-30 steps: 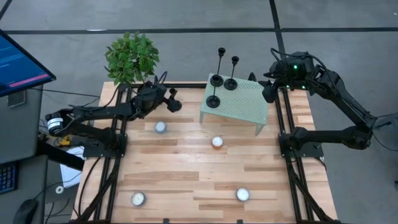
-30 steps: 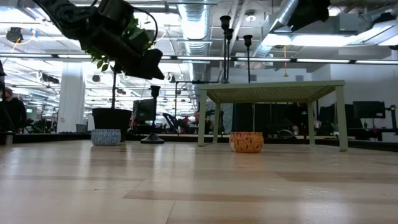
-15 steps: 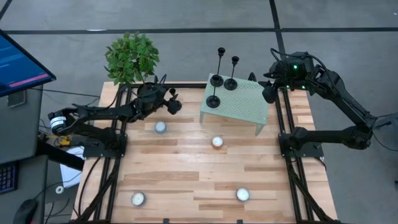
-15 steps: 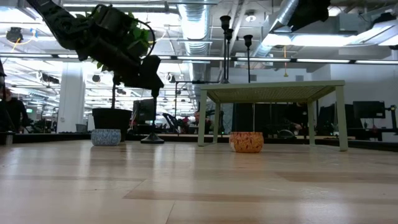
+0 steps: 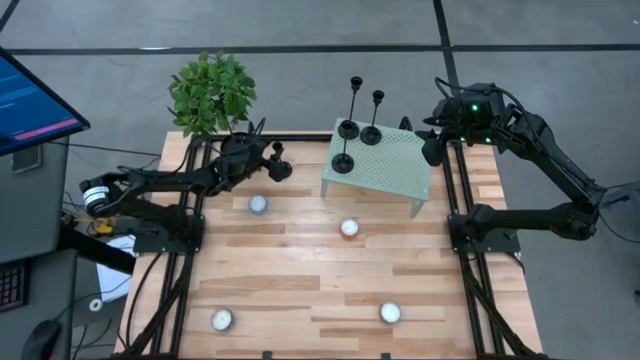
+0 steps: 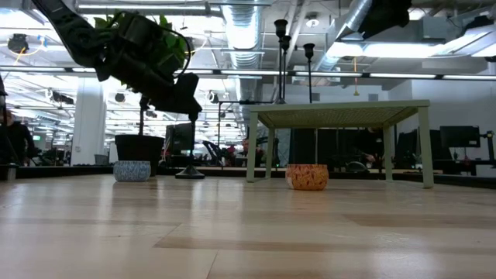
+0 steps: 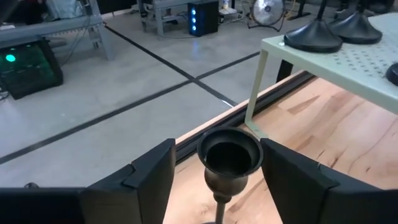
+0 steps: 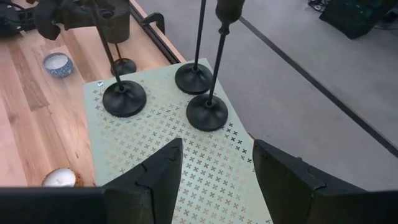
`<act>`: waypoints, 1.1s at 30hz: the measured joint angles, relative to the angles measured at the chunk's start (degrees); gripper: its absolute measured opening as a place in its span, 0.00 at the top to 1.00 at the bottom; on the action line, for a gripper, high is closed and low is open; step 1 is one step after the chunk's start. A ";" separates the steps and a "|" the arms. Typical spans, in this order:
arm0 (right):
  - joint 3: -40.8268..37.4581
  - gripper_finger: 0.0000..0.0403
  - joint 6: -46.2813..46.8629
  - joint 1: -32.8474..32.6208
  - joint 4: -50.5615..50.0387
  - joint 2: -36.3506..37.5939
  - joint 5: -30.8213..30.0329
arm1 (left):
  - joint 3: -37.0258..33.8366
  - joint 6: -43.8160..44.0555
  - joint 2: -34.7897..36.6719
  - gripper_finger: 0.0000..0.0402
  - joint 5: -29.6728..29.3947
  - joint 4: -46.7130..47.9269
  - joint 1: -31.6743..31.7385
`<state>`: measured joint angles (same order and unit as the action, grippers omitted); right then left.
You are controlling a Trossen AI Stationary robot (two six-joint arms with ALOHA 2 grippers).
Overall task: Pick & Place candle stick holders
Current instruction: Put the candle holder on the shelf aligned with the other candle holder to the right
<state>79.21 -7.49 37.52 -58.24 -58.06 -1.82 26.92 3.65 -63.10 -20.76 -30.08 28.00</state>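
1. Where the surface [image 5: 330, 270] lies nearest the low camera, the wooden boards carry two white tealights [image 5: 221, 319], one toward each front corner.
2. Farther back, an orange tealight [image 5: 348, 228] sits near the middle of the surface, just in front of the pale green perforated stand [image 5: 385, 172]. A blue-and-white tealight [image 5: 258, 204] sits to its left.
3. Beyond the blue-and-white tealight, the fourth candle stick holder [image 6: 190, 159] stands upright on the wood near the rear edge, its disc base touching the boards, to the left of the stand.
4. The left hand [image 7: 216, 167] is at the cup top of this holder. In the left wrist view the two fingers [image 7: 152, 177] flank the cup, one on each side, with a narrow gap visible on the left side only. The fingers stand apart and do not clamp the cup.
5. On the stand, three candle stick holders [image 8: 206, 111] stand upright near its rear left corner. Two are close together; the third stands apart from them, toward the stand's left edge.
6. The right hand [image 8: 214, 163] hovers above the right part of the stand, fingers apart, holding nothing. The three holders lie well ahead of its fingertips.
7. Behind the rear left corner of the surface stands a green potted plant [image 5: 212, 93].
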 joint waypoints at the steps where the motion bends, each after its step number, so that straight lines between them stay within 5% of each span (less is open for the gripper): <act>1: 0.00 0.54 0.01 0.00 0.00 0.00 0.41 | 0.00 0.05 -0.39 0.44 0.20 -0.22 0.09; 22: 0.01 0.54 0.71 0.02 -0.02 0.00 0.52 | -0.02 0.32 -1.80 0.75 4.35 -1.30 0.09; 33: 0.01 0.54 0.69 0.00 -0.04 0.00 0.52 | -0.07 1.70 -0.38 0.73 4.58 -2.15 -1.36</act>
<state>79.22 -6.81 37.52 -58.28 -58.06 -1.30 26.85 5.35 -63.48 -16.19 -32.23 26.64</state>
